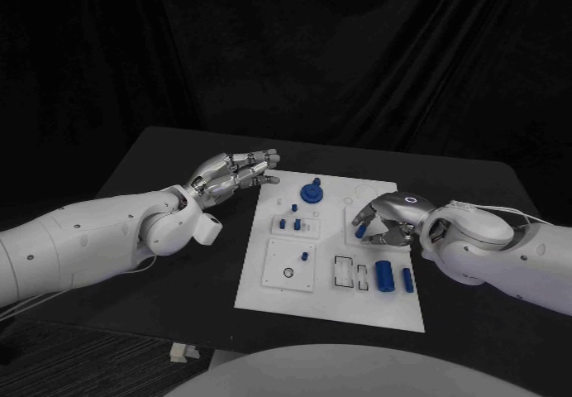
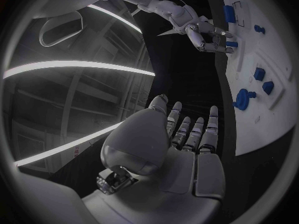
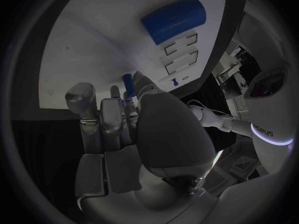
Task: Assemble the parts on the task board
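The white task board lies mid-table. On it are a round blue part with a knob, several small blue pegs, a thick blue cylinder with a slimmer one beside it, and a black ring. My right hand is low over the board's right half, its fingers part open at a small blue peg, which still stands on the board. The left wrist view shows that hand with the blue peg at its fingertips. My left hand hovers past the board's far left corner, fingers stretched out, holding nothing.
Empty rectangular slots sit beside the thick cylinder. The black table extends to the left of the board. A small white object lies at the table's front edge.
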`<state>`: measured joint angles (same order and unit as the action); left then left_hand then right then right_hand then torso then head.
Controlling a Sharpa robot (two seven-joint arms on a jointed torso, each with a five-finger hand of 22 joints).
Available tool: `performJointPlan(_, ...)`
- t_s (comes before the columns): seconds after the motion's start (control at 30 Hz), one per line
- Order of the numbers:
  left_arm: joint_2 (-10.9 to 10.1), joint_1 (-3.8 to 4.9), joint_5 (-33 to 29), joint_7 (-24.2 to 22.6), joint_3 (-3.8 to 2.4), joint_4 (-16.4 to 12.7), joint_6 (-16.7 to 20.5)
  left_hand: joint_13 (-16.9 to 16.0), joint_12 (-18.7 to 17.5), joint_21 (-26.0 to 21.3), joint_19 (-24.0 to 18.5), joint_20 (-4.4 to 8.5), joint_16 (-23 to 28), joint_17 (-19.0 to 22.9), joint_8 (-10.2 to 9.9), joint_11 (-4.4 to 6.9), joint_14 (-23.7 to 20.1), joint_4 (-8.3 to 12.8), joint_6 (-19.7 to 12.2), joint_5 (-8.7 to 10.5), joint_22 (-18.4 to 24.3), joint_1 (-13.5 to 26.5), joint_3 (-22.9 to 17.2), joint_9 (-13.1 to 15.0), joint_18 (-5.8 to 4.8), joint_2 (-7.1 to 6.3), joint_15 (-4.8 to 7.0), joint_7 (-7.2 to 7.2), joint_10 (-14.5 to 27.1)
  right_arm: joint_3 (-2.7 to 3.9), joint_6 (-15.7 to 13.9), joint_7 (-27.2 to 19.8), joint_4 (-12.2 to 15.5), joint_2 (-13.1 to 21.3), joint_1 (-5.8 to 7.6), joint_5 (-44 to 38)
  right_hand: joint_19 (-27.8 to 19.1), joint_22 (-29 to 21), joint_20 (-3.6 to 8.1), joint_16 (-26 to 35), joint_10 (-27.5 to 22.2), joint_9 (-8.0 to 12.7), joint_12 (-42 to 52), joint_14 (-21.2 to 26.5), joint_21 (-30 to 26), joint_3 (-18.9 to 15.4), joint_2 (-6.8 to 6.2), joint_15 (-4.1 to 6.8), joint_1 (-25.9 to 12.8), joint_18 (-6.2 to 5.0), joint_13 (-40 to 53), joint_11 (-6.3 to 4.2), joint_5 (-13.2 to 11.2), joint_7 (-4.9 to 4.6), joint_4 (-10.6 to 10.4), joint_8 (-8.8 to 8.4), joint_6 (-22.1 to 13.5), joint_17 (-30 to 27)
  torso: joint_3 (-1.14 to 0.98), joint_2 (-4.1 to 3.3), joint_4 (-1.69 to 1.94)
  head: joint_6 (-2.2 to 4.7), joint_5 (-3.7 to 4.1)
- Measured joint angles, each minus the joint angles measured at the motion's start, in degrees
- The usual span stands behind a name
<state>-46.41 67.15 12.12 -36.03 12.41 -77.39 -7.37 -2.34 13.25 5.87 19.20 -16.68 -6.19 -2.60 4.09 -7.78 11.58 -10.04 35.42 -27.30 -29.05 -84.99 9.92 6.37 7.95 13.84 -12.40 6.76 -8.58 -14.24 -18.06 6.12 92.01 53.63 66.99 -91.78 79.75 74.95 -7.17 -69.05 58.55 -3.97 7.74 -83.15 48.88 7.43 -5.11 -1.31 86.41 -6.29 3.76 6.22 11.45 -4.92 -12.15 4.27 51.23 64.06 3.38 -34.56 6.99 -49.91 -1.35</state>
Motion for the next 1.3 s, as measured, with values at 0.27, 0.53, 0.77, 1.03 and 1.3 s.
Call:
performJointPlan(0.27, 0.2, -0.09, 0.0, 0.1, 0.00, 0.3, 0.0, 0.0, 0.0, 0.0, 0.0, 0.00, 0.0, 0.0, 0.0, -0.20, 0.0, 0.2, 0.2, -0.22, 0.1, 0.0, -0.2, 0.0, 0.00, 0.00, 0.00, 0.21, -0.2, 0.00, -0.5, -0.4, -0.3, -0.7, -0.07, 0.0, 0.7, 0.0, 0.72, -0.4, 3.3, -0.3, -0.8, -0.6, 1.2, 1.0, 0.48, 0.60, 0.0, 0.01, 0.0, -0.70, 0.0, -1.25, 0.1, 1.06, 4.9, 0.8, 0.00, -0.01, 0.03, -0.08, 0.03)
performJointPlan(0.53, 0.2, -0.17, 0.0, 0.1, 0.00, 0.4, -0.1, 0.0, 0.0, 0.0, 0.0, 0.00, 0.0, 0.0, 0.0, -0.20, 0.0, 0.3, 0.2, -0.22, 0.1, 0.0, -0.3, 0.0, 0.00, 0.00, 0.00, 0.21, -0.2, 0.01, -0.9, -0.6, -0.4, -0.8, -0.09, 0.0, 1.1, 0.0, 1.12, -0.7, 6.5, -0.8, -1.6, -1.0, 1.9, 3.6, 0.93, 1.02, 1.9, 0.01, 0.0, -1.54, 0.0, -2.59, 1.2, 1.77, 8.9, 0.9, 0.02, 0.03, 0.02, -0.09, -0.09)
performJointPlan(0.77, 0.2, -0.21, 0.0, 0.1, 0.00, 0.4, -0.1, 0.0, 0.0, 0.0, 0.0, 0.00, 0.0, 0.0, 0.0, -0.20, 0.0, 0.4, 0.2, -0.45, 0.2, -0.2, -0.4, 0.0, 0.00, 0.15, 0.00, 0.21, -0.2, 0.01, -1.9, -0.6, -0.2, -0.8, -0.10, 0.1, 1.3, 0.0, 1.33, -0.7, 8.6, -1.2, -2.1, -1.0, 2.4, 5.8, 0.53, 1.42, 3.7, 0.01, -0.2, -1.85, 0.0, -2.39, 2.0, 2.15, 11.4, 1.1, 0.03, 0.05, -0.01, -0.10, -0.23)
performJointPlan(1.03, 0.2, -0.27, 0.0, 0.1, 0.00, 0.3, -0.1, 0.0, 0.0, 0.0, 0.0, 0.00, 0.0, 0.0, 0.0, -0.20, 0.0, 0.6, 0.2, -0.45, 0.2, -0.4, -0.6, 0.0, 0.00, 0.11, 0.00, 0.21, -0.2, 0.01, -4.3, -0.6, 1.2, 0.0, -0.11, 0.1, 1.5, 0.0, 1.54, -0.7, 9.2, -1.4, -2.4, -0.8, 2.7, 6.5, 0.61, 1.62, 4.2, 0.01, -0.2, -2.13, -0.4, -2.44, 2.3, 2.15, 11.8, 1.1, 0.03, 0.07, 0.01, 0.11, -0.42)
performJointPlan(1.3, 0.2, -0.30, 0.0, 0.1, 0.00, 0.2, -0.1, 0.0, 0.0, 0.0, 0.0, 0.00, -0.2, 0.0, 0.0, -0.20, 0.0, 0.7, 0.4, -0.44, 0.3, -0.5, -0.7, 0.0, 0.00, 0.06, 0.00, 0.41, -0.2, 0.04, -6.5, -0.5, 5.0, 2.0, 2.11, 0.1, 1.5, 0.0, 1.54, -0.7, 9.4, -1.4, -2.6, -0.8, 2.7, 6.6, 0.45, 1.62, 4.7, 0.01, -0.2, -1.92, -0.7, -2.44, 2.5, 2.15, 11.8, 1.1, 0.07, 0.07, 0.05, 0.45, -0.77)
